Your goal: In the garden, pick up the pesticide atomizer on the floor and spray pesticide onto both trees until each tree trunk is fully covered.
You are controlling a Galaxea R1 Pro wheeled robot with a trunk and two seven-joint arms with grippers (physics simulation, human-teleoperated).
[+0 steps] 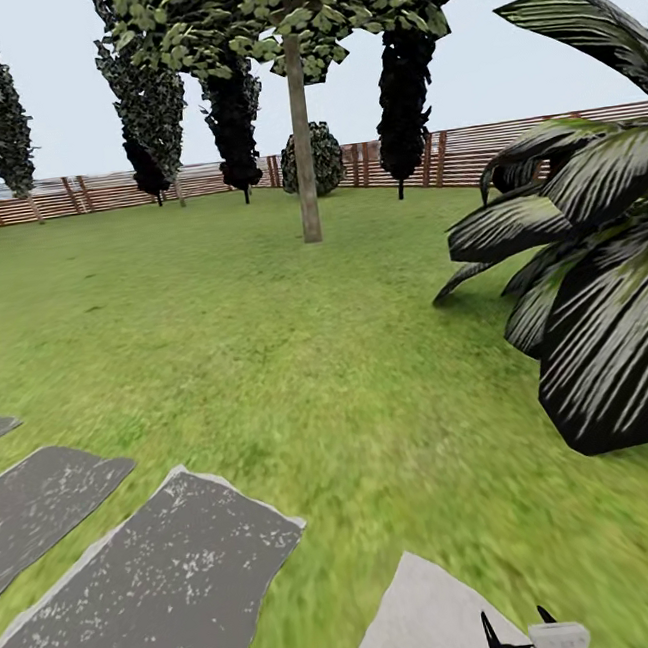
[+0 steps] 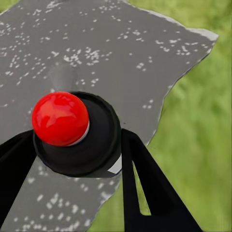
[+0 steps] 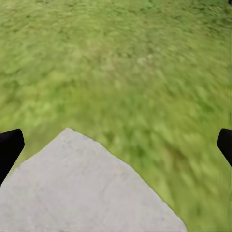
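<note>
Lawn (image 1: 299, 367) ahead, several trees (image 1: 288, 26) in sight, atomizer (image 2: 77, 133) in my left gripper (image 2: 79, 145).

I see fenced lawn on head cam, slat fence (image 1: 545, 143) along the back with dark conifers (image 1: 403, 93) in front of it. Tree trunk (image 1: 303, 155) stands far ahead, centre, well apart from me. Big palm fronds (image 1: 591, 283) close on my right. Dark paving slabs (image 1: 143, 586) at lower left, a pale slab (image 1: 429, 624) near my right gripper (image 3: 116, 145). Left wrist cam: both fingers clamped on the atomizer's black body, red ball cap (image 2: 60, 118) on top, held over a dark slab. Can't tell what's inside it. Right wrist cam: fingers spread wide, nothing between them, grass and pale slab below.
</note>
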